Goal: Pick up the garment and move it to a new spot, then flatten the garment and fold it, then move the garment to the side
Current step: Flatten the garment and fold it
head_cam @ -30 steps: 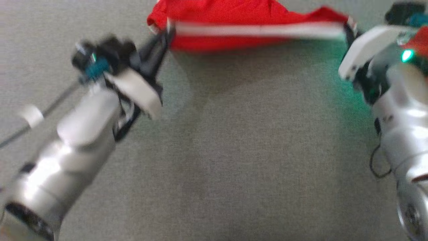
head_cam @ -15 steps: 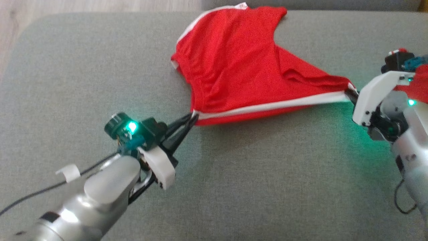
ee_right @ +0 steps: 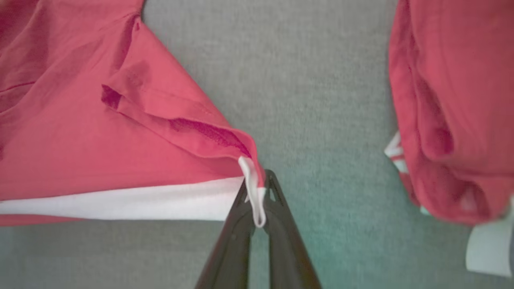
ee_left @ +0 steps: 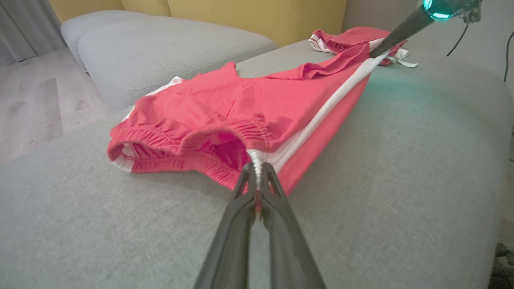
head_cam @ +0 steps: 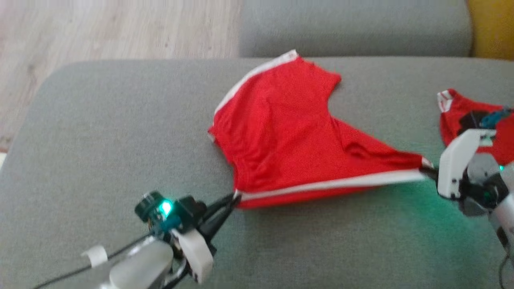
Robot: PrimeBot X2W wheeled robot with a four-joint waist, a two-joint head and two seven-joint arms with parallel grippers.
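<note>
The garment (head_cam: 281,132) is a pair of red shorts with white side stripes, spread over the grey cushion (head_cam: 100,140). My left gripper (head_cam: 233,197) is shut on the waistband corner at its near left end; in the left wrist view the gripper (ee_left: 257,176) pinches the white elastic of the garment (ee_left: 225,108). My right gripper (head_cam: 426,171) is shut on the hem corner at the right; its wrist view shows the gripper (ee_right: 257,192) clamping the white trim of the garment (ee_right: 80,132). The white stripe is stretched taut between the two grips.
A second red garment (head_cam: 461,116) lies crumpled at the right, just beyond my right wrist, also visible as the red garment (ee_right: 449,100). Another grey cushion (head_cam: 353,28) sits behind, wooden floor (head_cam: 100,28) at the far left, yellow upholstery (head_cam: 492,24) at the back right.
The head camera has tilted up, so more of the cushion and floor shows. Both grippers still hold the garment's corners, stretched out low over the cushion.
</note>
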